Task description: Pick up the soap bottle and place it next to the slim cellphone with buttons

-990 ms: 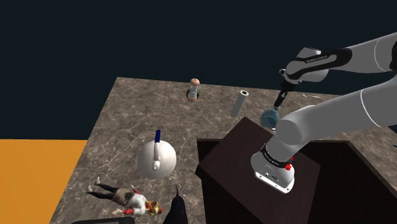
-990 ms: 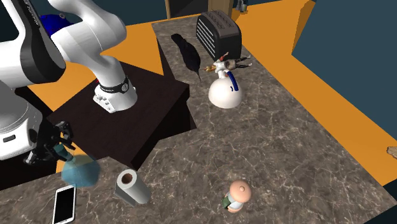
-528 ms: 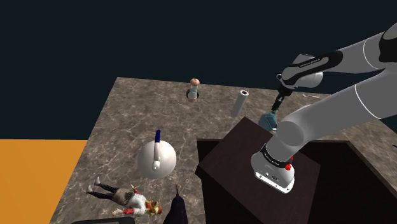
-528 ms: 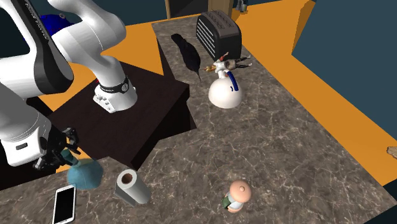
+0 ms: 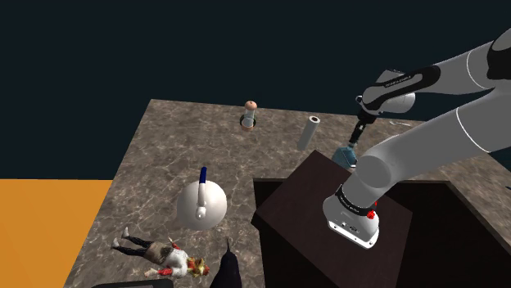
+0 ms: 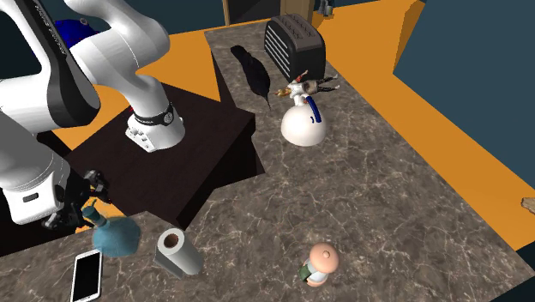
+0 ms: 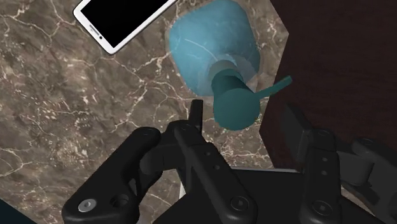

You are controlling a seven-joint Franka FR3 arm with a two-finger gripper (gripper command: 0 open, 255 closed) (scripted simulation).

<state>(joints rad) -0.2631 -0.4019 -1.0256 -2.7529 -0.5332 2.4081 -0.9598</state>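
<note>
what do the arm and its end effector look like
The arm is white and rounded with black joint bands and a red dot near the base. The end effector is all black: two blocky fingers, round screw heads.

Your work surface is a brown countertop (image 5: 164, 155) with pale marble veining, and a dark wooden box (image 5: 295, 204) sits at one edge. Flat orange floor (image 5: 41, 229) lies around it, and beyond that you see plain dark blue walls (image 6: 480, 51). The shoulder view is lit more dimly than the second exterior view.
</note>
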